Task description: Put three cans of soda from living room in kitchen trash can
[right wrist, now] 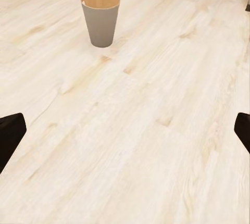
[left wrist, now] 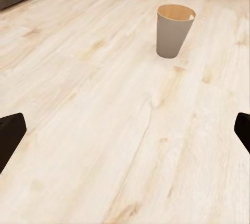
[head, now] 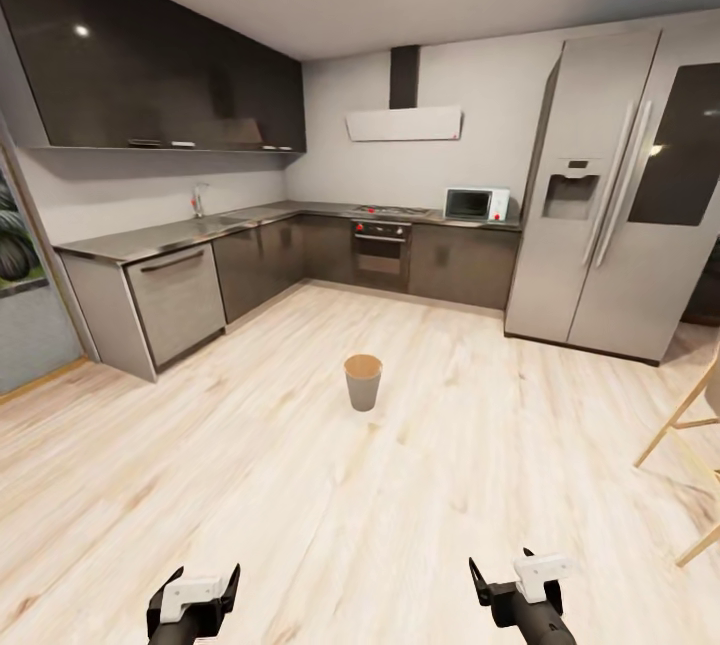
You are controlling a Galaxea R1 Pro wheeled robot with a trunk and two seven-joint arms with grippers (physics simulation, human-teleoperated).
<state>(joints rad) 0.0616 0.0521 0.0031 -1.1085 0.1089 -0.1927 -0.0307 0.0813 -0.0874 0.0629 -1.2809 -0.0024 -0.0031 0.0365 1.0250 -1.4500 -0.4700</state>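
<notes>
Both the left pincer (head: 194,597) and the right pincer (head: 517,585) hang wide open and empty before the tash can (head: 363,382), which looks light, easily tipped, and lidless for dropping into.

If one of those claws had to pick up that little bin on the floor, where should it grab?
Probably the rim of the bin, from above, one finger inside and one outside. It stands upright, open, lidless and widest at the top, so side grips could slip down the taper.
</notes>
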